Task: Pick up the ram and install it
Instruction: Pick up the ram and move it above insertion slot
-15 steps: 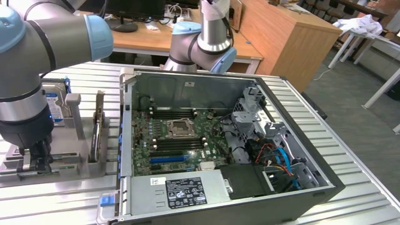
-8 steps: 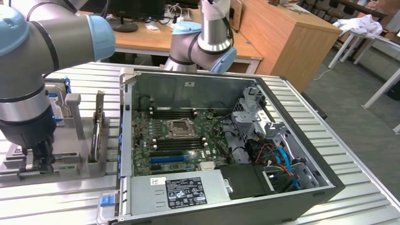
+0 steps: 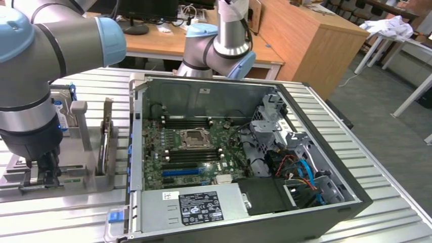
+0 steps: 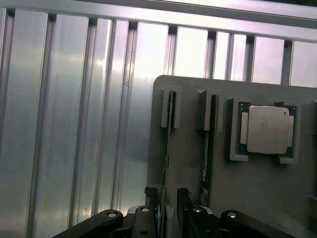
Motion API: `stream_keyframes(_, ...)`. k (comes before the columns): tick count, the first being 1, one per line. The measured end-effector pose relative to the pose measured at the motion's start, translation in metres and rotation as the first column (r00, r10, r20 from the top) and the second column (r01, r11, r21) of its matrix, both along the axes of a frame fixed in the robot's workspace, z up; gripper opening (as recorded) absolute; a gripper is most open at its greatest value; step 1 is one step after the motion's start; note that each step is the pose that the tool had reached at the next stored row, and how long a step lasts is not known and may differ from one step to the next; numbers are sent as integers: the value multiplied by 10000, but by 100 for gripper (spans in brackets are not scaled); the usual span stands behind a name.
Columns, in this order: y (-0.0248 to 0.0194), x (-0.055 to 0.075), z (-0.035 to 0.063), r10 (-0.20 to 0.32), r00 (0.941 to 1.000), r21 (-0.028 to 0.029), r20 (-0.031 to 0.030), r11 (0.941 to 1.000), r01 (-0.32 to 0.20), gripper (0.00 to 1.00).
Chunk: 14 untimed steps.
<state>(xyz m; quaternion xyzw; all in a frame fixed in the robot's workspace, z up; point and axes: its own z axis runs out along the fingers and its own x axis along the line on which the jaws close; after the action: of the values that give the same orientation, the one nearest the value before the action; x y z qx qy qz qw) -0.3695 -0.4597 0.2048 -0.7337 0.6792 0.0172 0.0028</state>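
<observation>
The ram (image 4: 167, 144) is a thin stick standing on edge in a slot of the grey holder plate (image 4: 188, 208). A second stick (image 4: 207, 148) stands in the neighbouring slot. My gripper (image 4: 166, 198) is open, and its dark fingers (image 4: 150, 196) sit one on each side of the first stick's line near one end, with a gap to it. In the exterior view the gripper (image 3: 40, 174) hangs low over the holder (image 3: 68, 174) at the left, and the upright sticks (image 3: 106, 134) stand beside it. The motherboard's black slots (image 3: 192, 121) lie inside the open case.
A silver processor chip (image 4: 267, 130) rests in a recess of the holder. The open computer case (image 3: 324, 202) fills the middle of the ribbed aluminium table (image 3: 398, 202). A hard drive (image 3: 62, 114) stands in the rear part of the holder. The arm's rear links (image 3: 219, 45) rise beyond the case.
</observation>
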Motion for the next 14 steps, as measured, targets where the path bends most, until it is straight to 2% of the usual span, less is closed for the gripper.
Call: stream_keyframes(14, 0, 1, -2, -263, 9997, 2, 1, 9997, 263, 30)
